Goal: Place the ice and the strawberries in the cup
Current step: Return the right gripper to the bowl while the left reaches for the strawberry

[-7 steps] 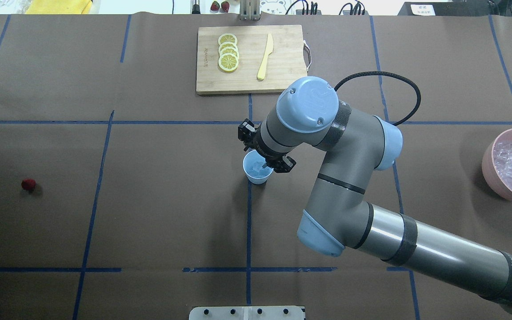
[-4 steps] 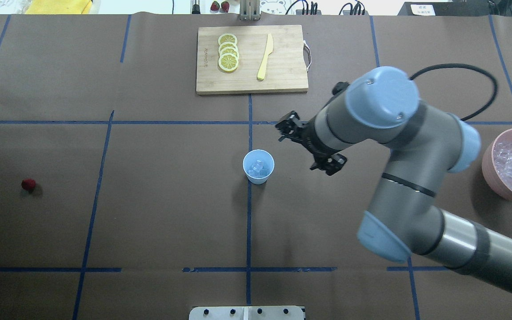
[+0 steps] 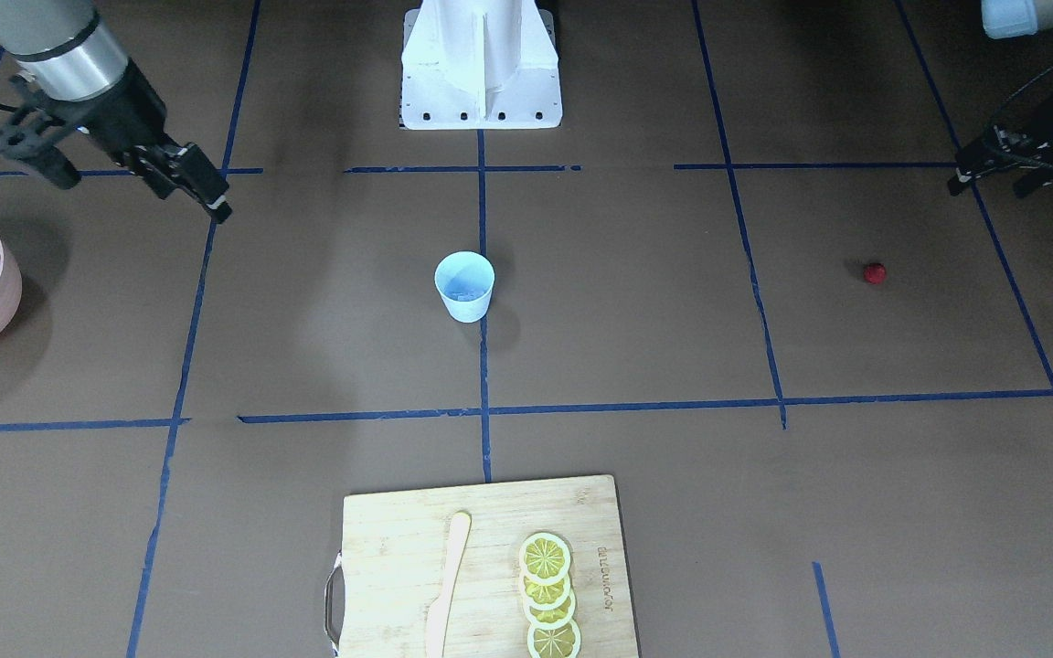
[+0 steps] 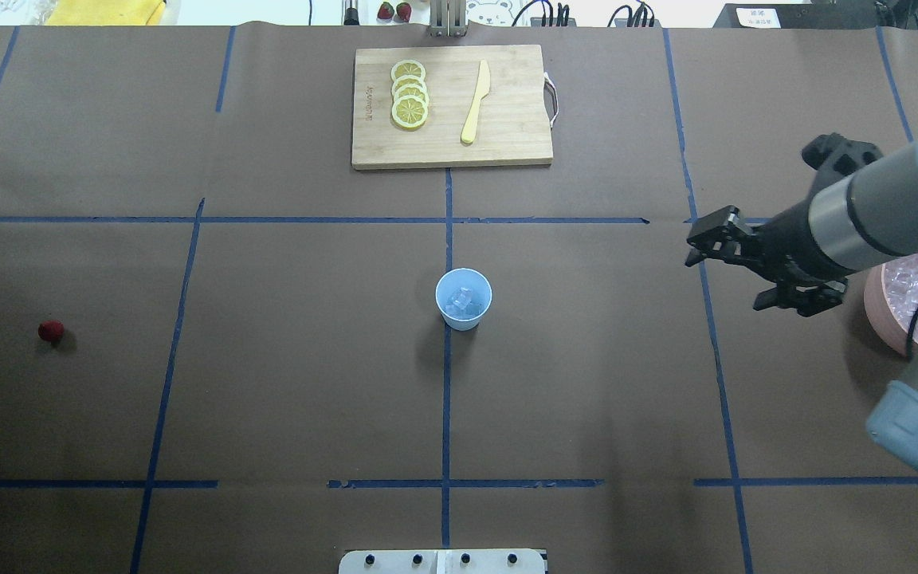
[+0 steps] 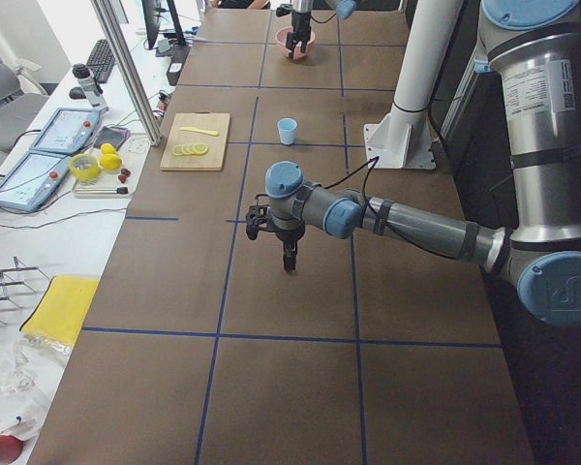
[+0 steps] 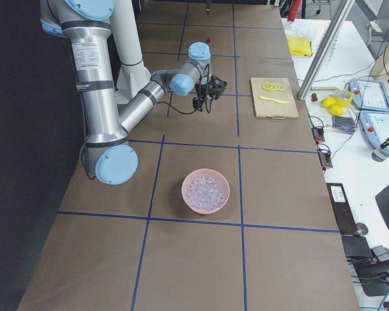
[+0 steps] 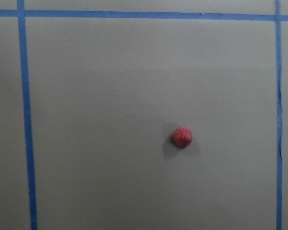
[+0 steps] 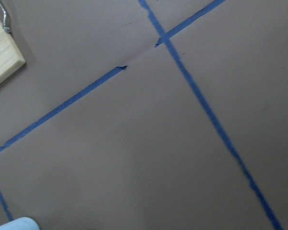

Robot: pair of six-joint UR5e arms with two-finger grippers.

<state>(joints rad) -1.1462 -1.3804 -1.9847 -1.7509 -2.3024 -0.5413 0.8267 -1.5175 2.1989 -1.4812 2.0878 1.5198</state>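
On the robot's right side of the table, the right gripper [image 4: 726,279] is hanging with its two fingers spread wide and nothing between them, near the pink round plastic bowl [image 4: 875,312] that is holding the heap of spare cubes. Across the table, the left gripper [image 3: 991,183] is hovering above the brown paper; its fingers are looking parted and empty, and its wrist camera is looking straight down on the small round dark-red strawberry [image 7: 182,137].

The small pale-blue tapered cup [image 4: 463,321] is standing upright at the table's centre, on the blue tape line, well apart from both grippers. A few clear glassy ice cubes [image 4: 463,301] are already lying inside it, so the ice part is looking done or well under way. The strawberry is lying alone on the paper, far out on the robot's left, untouched and well apart from the cup. That half is remaining: I am judging that the left arm is lining up to descend, pinch the berry and carry it over to the cup.
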